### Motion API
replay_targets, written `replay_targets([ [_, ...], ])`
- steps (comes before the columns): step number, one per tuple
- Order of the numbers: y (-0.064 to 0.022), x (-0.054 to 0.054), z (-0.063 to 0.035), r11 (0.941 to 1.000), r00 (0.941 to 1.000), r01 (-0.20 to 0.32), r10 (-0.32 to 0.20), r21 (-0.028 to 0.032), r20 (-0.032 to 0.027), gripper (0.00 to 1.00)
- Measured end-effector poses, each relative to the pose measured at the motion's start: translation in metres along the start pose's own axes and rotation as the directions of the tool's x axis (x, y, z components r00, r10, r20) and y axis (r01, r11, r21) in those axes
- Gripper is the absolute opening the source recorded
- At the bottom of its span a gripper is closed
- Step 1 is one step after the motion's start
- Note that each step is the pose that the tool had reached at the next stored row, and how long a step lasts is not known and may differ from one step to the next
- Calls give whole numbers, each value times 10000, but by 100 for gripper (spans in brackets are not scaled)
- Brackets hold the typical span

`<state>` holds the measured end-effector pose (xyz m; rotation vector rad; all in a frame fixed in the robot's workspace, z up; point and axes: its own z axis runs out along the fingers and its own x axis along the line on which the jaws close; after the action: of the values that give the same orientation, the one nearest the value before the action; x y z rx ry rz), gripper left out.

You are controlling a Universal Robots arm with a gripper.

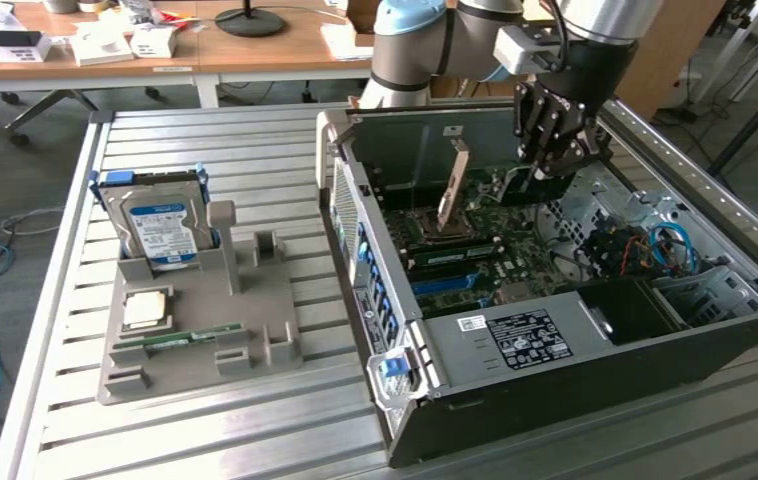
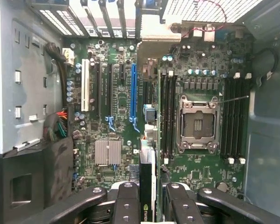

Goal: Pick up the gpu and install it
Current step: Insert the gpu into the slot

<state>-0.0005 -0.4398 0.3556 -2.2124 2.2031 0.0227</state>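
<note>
In the exterior view, the gripper [image 1: 555, 150] is seen at about one o'clock, down inside the open computer case [image 1: 646, 380]; in the wrist view, the gpu [image 2: 147, 175] is held on edge between narrow jaws, above the motherboard [image 2: 186, 172]; picking up looks done; pushing it into a slot seems left.

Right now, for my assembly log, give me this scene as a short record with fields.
gripper: inside the open computer case, shut on the gpu
gpu: held on edge over the motherboard, beside the long blue slot
CPU socket: empty
grey holder: outside the case, hard drive upright, RAM stick lying flat
</note>
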Motion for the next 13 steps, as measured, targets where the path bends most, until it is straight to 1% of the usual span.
replay_targets([
  [13, 9, 5, 184, 10000, 10000, 0, 0, 0, 0, 27],
])
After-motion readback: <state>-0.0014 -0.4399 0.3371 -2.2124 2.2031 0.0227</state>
